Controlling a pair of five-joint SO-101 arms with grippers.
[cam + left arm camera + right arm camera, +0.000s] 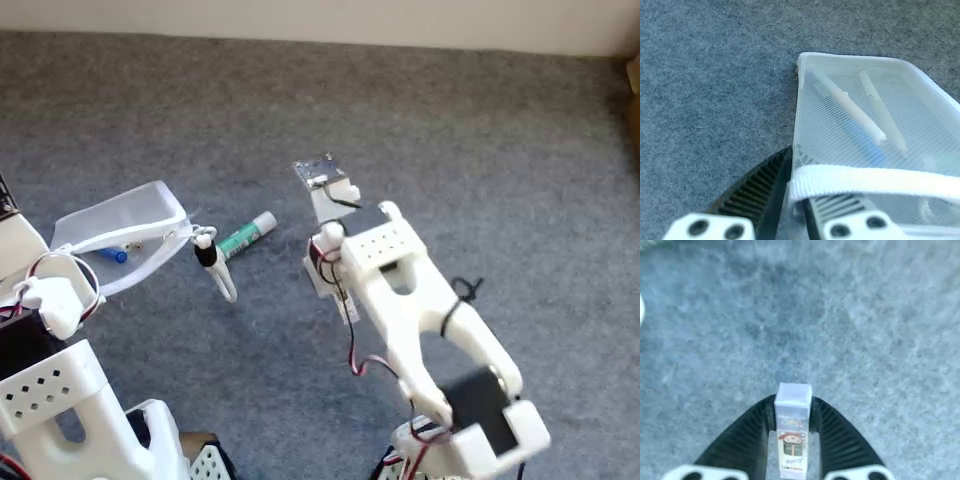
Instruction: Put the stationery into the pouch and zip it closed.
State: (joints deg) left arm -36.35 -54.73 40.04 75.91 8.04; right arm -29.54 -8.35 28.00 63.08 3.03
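Currently, eraser point(792, 432) between right fingers point(761, 416), pouch point(855, 125) pinched by left fingers point(766, 181)

— Where is the pouch point(850, 125)?
— Gripped in the left pincer point(795, 170), pens point(847, 102) inside it.
— And the eraser point(792, 435)?
— Clamped in the right pincer point(792, 405); the glue stick point(245, 236) lies between both pincers.

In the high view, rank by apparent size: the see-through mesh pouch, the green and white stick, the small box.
1. Translucent white mesh pouch, clearly largest.
2. Green and white stick.
3. Small pale box in the right gripper; similar to the stick and maybe nearer the camera, so their order is unsure.
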